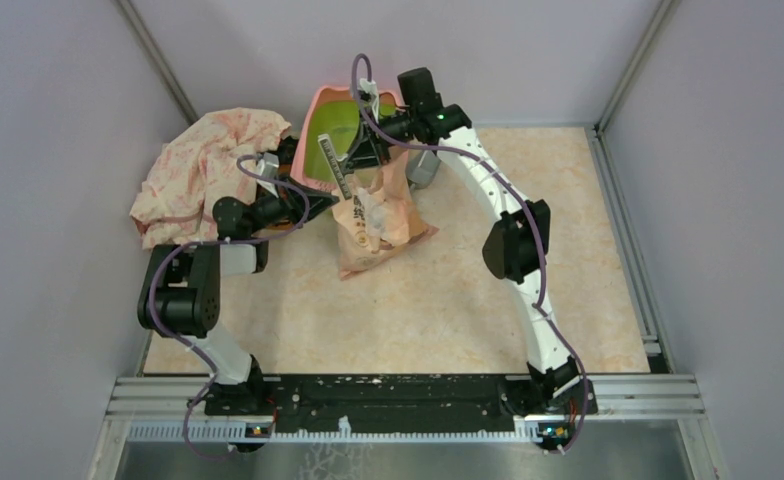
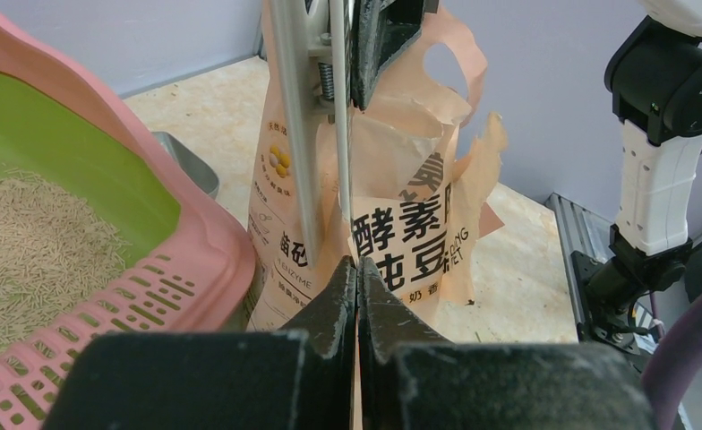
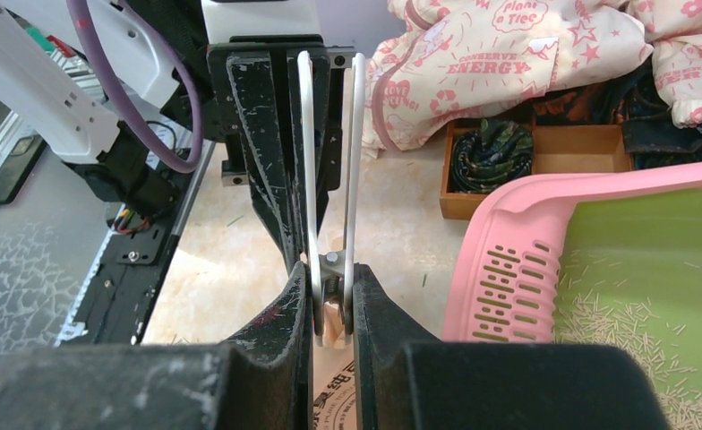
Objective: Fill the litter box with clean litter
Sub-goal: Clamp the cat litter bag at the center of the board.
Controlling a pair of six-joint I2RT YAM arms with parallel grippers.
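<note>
The left gripper [image 2: 356,296] is closed tight, its two black fingers pressed together. A thin peach strip of the bag [image 2: 401,242] is caught in the seam between them. The right gripper [image 3: 331,305] is closed too, pinching a silver metal tool [image 2: 292,143] made of two thin strips joined by a rivet. I cannot tell what kind of tool it is. From the left wrist view the tool hangs in front of the bag's ragged, torn-open top, with the right gripper's black fingers gripping it from above.

The bag is peach-pink with bold black Chinese lettering. From above it sits near the middle of the far half of the bench [image 1: 448,300], between the two grippers.

Just beside the bag is the litter box [image 2: 195,269], with a slotted pink rim and a lime-green inside. It is at the far end of the bench, near the back wall. A layer of pale tan litter [image 2: 34,242] already covers part of its floor, and more grains are scattered up the green slope.

A grey metal scoop [image 2: 191,166] lies on the bench behind the box. A heap of pink printed cloth [image 1: 208,165] is piled at the far left, with a small brown box [image 3: 598,143] next to it.
</note>
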